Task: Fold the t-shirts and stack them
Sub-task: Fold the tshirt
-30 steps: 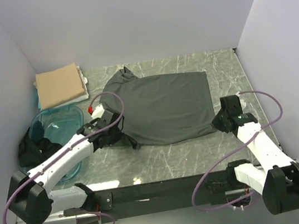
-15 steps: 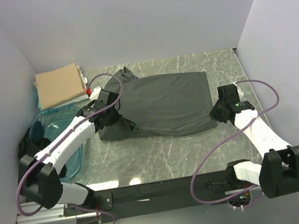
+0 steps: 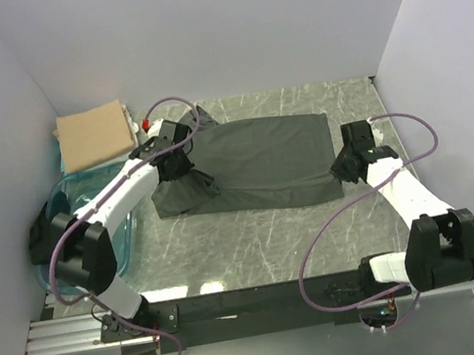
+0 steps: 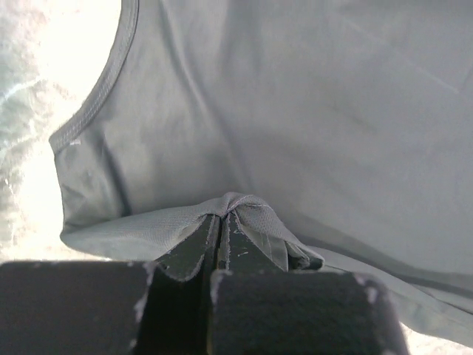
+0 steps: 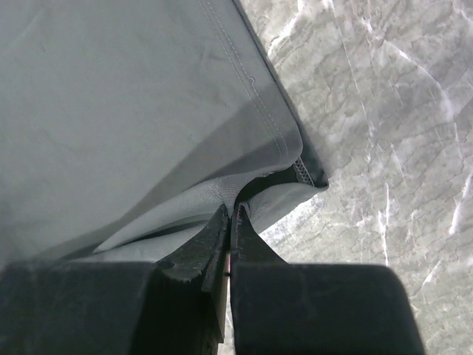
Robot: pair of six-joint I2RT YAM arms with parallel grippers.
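Surface: one grey-green marbled table (image 3: 256,246), enclosed by plain white walls (image 3: 224,28) at 9, 12 and 3 o'clock, with one black mounting rail (image 3: 256,304) along the 6 o'clock edge. Arms: two, white and black, each trailing one purple cable. T-shirts: one charcoal-grey t-shirt (image 3: 261,160), spread across the middle of the table toward 12 o'clock, bunched and rumpled at its 9 o'clock end and flat elsewhere; its ribbed collar shows in the left wrist view at 10 o'clock. One tan t-shirt (image 3: 93,136), folded square, in the 10 o'clock corner, well apart from the grey one. One heap of black cloth (image 3: 42,233) at 9 o'clock against the wall, the number of pieces not discernible. Containers: one translucent teal tub (image 3: 126,239) at 8 to 9 o'clock, with the black heap lying in it at its 9 o'clock side. Left gripper (image 3: 178,155), jaws pressed together on a puckered pinch of the charcoal-grey t-shirt at its 9 o'clock end. Right gripper (image 3: 343,169), jaws clamped on the stitched hem corner of the same shirt at its 4 o'clock corner, bare marble beside it.
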